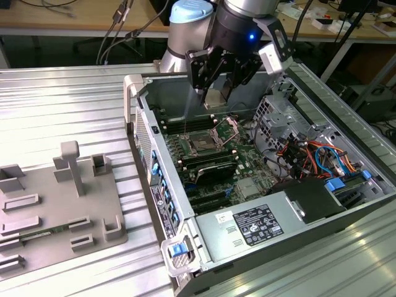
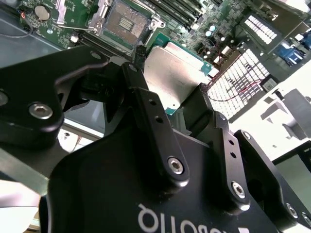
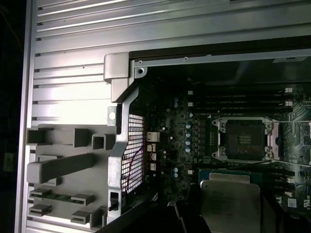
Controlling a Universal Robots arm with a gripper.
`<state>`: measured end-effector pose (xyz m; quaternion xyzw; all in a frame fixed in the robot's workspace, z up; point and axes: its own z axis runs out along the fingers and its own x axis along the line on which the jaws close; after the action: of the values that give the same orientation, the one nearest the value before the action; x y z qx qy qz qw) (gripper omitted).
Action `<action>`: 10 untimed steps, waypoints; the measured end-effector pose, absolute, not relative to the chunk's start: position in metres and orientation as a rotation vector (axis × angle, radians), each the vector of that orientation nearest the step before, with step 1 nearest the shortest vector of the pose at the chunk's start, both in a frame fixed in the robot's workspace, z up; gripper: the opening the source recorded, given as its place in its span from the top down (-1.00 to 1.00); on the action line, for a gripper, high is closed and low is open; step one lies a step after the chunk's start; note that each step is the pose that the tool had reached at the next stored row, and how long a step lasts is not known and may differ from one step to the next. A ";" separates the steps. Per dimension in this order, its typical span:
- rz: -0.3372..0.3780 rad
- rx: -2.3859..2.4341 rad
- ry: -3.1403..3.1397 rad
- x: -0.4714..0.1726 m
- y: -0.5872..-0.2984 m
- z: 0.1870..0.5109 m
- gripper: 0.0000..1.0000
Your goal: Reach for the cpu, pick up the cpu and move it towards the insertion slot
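My gripper (image 1: 218, 91) is shut on the cpu (image 1: 215, 99), a flat silvery square chip with a thin green rim, and holds it in the air inside the open computer case. In the second wrist view the two black fingers (image 2: 146, 107) clamp the cpu (image 2: 177, 73) by opposite edges. The insertion slot (image 1: 203, 143), a square socket with a dark centre, sits on the motherboard below the chip and a little toward the exterior view's left, its silver frame lid raised. Both wrist views show the insertion slot (image 2: 124, 22) (image 3: 243, 140) just beyond the held cpu (image 3: 231, 201).
A grey plastic tray (image 1: 55, 204) with recesses lies on the ribbed metal table at the exterior view's left. The case wall (image 1: 139, 117) stands between tray and motherboard. Long black memory slots (image 1: 210, 167), a power supply (image 1: 260, 226) and coloured cables (image 1: 309, 154) surround the socket.
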<state>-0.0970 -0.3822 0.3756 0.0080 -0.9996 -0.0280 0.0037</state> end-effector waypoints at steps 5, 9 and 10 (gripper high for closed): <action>-0.088 0.025 -3.133 -0.092 -0.377 0.375 -0.09; -0.088 0.025 -3.133 -0.088 -0.372 0.374 -0.09; -0.088 0.025 -3.133 -0.086 -0.371 0.373 -0.09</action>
<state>-0.0862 -0.3708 0.3733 0.0080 -0.9996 -0.0279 0.0037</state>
